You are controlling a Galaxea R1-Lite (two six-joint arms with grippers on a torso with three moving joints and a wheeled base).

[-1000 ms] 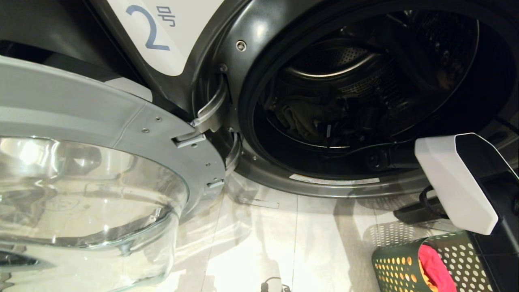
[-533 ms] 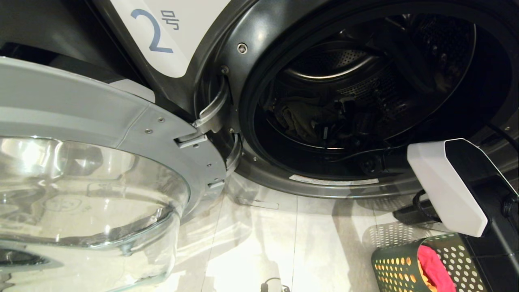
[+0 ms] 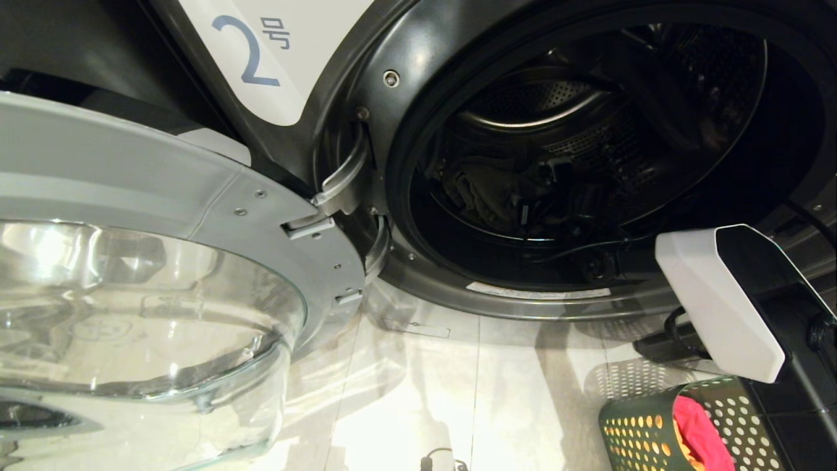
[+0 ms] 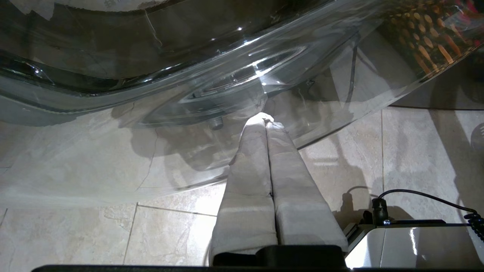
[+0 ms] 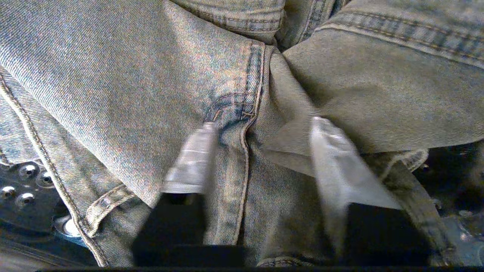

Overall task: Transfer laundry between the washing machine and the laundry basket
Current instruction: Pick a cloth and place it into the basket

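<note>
on the left of the head view the washing machine's open door [image 3: 150, 261] fills the near field, its grey ring around a clear glass bowl, swung out over the pale tiled floor [image 3: 418, 392]. the left gripper [image 4: 266, 121] hangs parked low beside that glass, its two cloth-covered fingers [image 4: 249, 170] pressed flat together with nothing between them, pointing toward the underside of the door bowl. above the door hinge sits the white label [image 3: 261, 52] with a blue "2". to the right of it the washing machine [image 3: 392, 131] shows its round dark opening, and inside the perforated drum [image 3: 588, 131] lies a crumpled dark grey-olive garment [image 3: 487, 193] toward the lower left of the opening. the right arm [image 3: 732, 294], a white and black housing, reaches from the lower right toward the drum mouth. in the right wrist view the right gripper [image 5: 261, 151] is down in faded denim cloth [image 5: 132, 83], its fingers [image 5: 194, 158] blurred and standing apart with a seam and a fold of the fabric between them; whether they have clamped on it i cannot tell. at the far lower right the laundry basket [image 3: 634, 438], green with round holes, stands on the floor, holding a bright red-pink piece [image 3: 700, 432] with a sliver of mustard-orange [image 3: 683, 451] beside it
</note>
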